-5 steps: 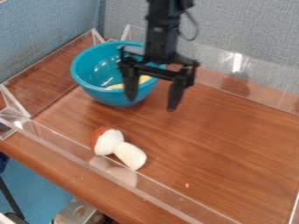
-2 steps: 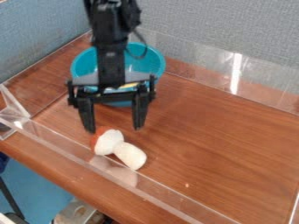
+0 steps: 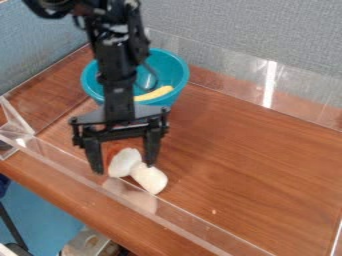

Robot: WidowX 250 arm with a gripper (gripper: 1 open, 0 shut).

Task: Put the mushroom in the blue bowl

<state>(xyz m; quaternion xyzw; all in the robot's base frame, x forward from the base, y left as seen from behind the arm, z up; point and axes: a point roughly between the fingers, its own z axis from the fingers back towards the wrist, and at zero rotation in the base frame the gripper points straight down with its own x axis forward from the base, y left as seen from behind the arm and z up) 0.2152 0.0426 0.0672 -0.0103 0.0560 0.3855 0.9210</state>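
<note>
Moved: gripper (image 3: 122, 158) has come from beside the bowl toward the near wall, lower, now straddling the mushroom
Gripper: spread wide, pointing down, gripping nothing
Mushroom (image 3: 136, 170): lying on table (image 3: 254, 170), at 6 o'clock from bowl (image 3: 171, 72)
Bowl: holds a yellow piece (image 3: 158, 93)

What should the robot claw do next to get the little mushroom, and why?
Probably drop a little lower and close. The gripper is open and pointing down, its fingers either side of the mushroom, which lies on its side on the table and is not yet held. The blue bowl waits behind.
</note>
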